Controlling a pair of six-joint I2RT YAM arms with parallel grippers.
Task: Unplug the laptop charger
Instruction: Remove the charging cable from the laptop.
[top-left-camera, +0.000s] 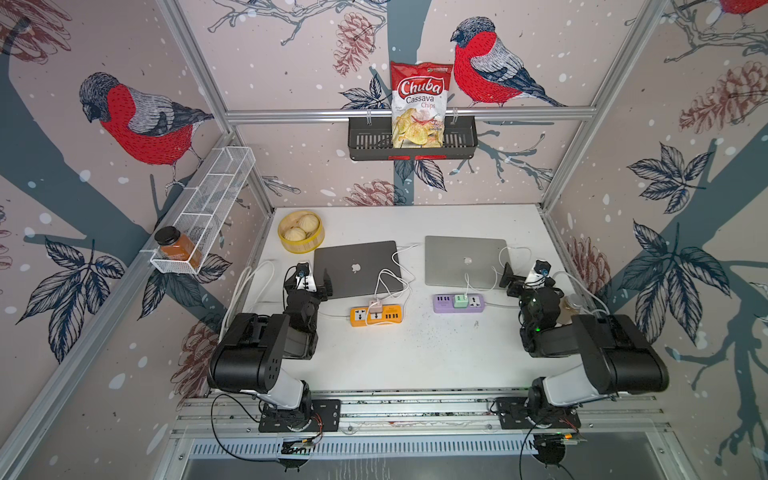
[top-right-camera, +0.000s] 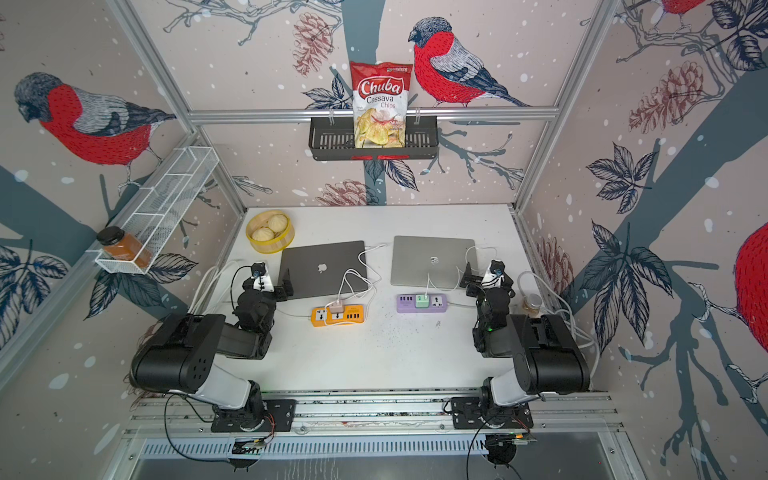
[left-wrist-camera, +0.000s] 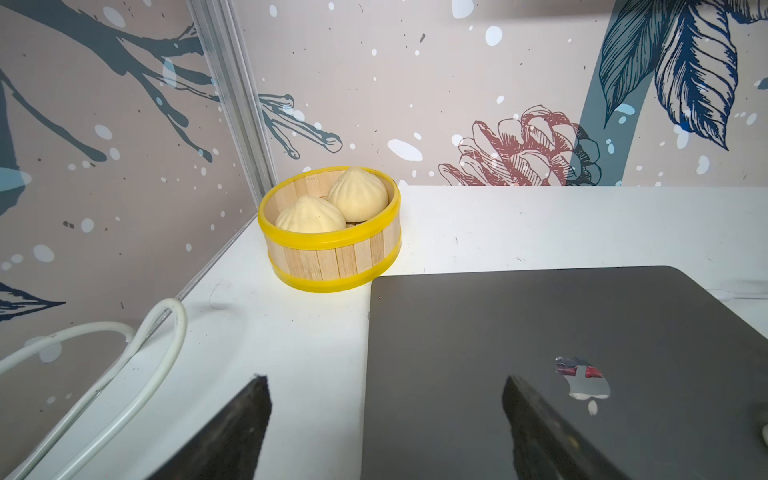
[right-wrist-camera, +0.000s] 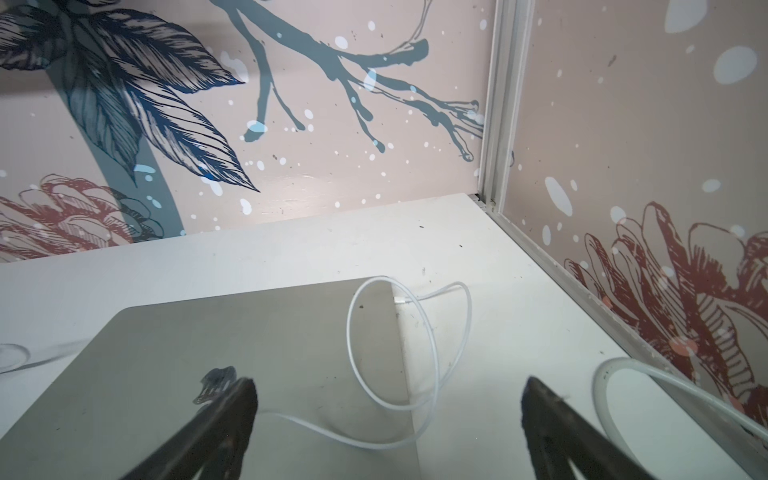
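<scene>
Top view: left gripper (top-left-camera: 309, 279) wide, empty; pink charger (top-left-camera: 375, 307) near, to its right; right gripper (top-left-camera: 524, 272) wide.

The chip bag (top-left-camera: 419, 104) standing in the black basket (top-left-camera: 365, 139) on the far wall is displaying "Chuba Cassava Chips" in both top views, and its smaller print is proving illegible. The dark laptop (top-left-camera: 357, 268) at left and the silver laptop (top-left-camera: 465, 262) at right are each showing an apple-shaped logo on the lid. Markings on the orange power strip (top-left-camera: 376, 316) and purple power strip (top-left-camera: 459, 302) are reading too small.
</scene>
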